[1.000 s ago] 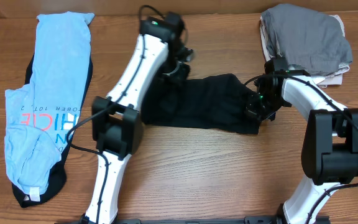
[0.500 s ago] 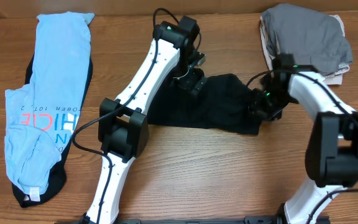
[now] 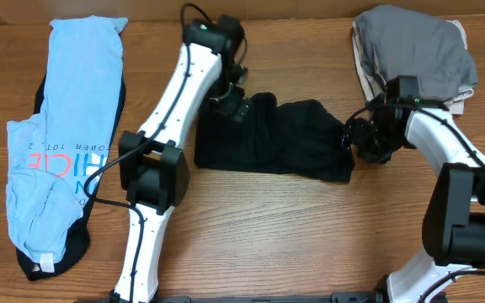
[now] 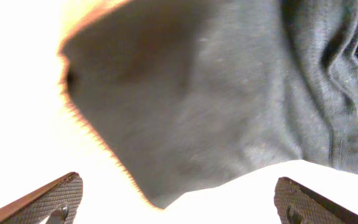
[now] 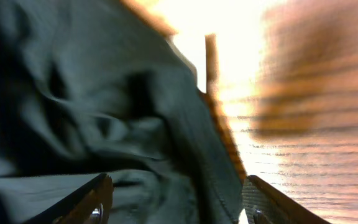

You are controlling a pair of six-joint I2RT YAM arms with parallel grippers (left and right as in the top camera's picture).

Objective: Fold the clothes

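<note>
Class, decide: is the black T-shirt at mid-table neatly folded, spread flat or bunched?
Bunched: the black T-shirt lies as an uneven rumpled strip with ragged edges; wrist views show creases.

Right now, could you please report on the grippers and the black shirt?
Left gripper open, left end of black shirt. Right gripper open, its right end. Shirt rumpled, mid-table. Grey pile just beyond right gripper.

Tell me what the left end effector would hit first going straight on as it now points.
Most likely the black garment, lying straight ahead of the open left end effector; depth is unclear.
</note>
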